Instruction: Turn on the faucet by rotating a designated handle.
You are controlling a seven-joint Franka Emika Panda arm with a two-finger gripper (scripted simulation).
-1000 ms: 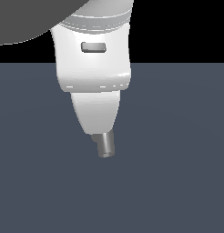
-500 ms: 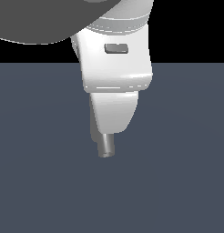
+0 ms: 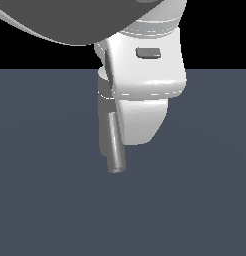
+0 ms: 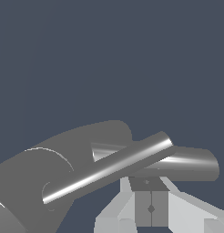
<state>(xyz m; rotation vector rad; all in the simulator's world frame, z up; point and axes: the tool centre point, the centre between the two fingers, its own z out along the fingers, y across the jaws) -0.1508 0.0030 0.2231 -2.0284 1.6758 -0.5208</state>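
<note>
We saw the large white robot gripper [image 3: 145,100] filling the upper middle of the exterior view, hanging over a flat dark blue-grey floor [image 3: 45,200]. Behind it, toward that view's left, stood the grey metallic cylindrical faucet [image 3: 106,100], mostly hidden, with a thick grey tube [image 3: 115,145] reaching down below the gripper body.

In the wrist view, the faucet's body [image 4: 45,177] lay wide and grey, its pale ring faintly visible, with the thick tubular spout [image 4: 186,161] running off behind. The thin straight shiny grey handle [image 4: 109,166] crossed in front of the spout. The gripper's fingertips [image 4: 151,207] appeared pressed together, a single seam between them, just beside the handle; whether they touched it we could not tell.
</note>
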